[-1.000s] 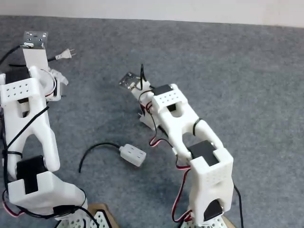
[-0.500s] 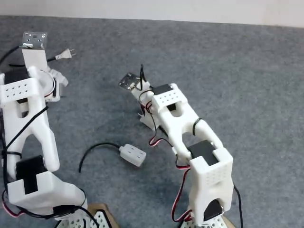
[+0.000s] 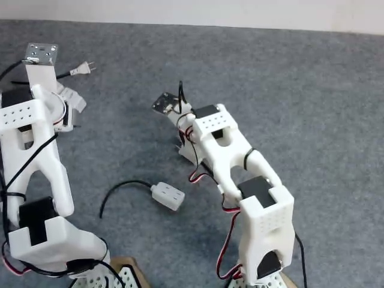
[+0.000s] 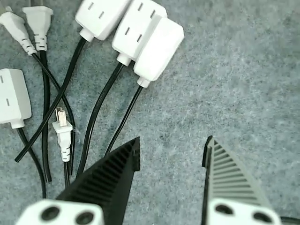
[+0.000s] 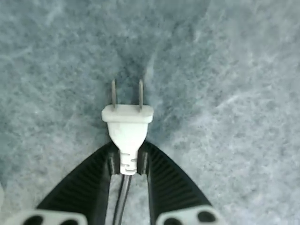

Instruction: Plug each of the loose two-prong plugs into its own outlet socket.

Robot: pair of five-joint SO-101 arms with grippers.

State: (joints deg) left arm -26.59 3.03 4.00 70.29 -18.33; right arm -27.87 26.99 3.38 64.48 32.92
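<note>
My right gripper [image 5: 127, 157] is shut on the neck of a white two-prong plug [image 5: 127, 116], whose prongs point away over the grey carpet. My left gripper [image 4: 172, 140] hangs open above a cluster of white outlet sockets [image 4: 140, 28] with black cords. A loose plug [image 4: 62, 130] lies among those cords, and two more plugs [image 4: 28, 21] lie nearby. In the high view a single socket [image 3: 167, 195] lies between the two arms, and another loose plug [image 3: 82, 69] rests at the far left.
Another socket [image 4: 11, 96] lies beside the tangled black cords [image 4: 91, 117]. The right arm [image 3: 228, 150] stretches across the middle of the carpet. Open carpet [image 3: 312, 108] spreads to the right.
The left arm's wrist has shifted slightly toward the far left. The right arm has edged a little and now holds its plug.
</note>
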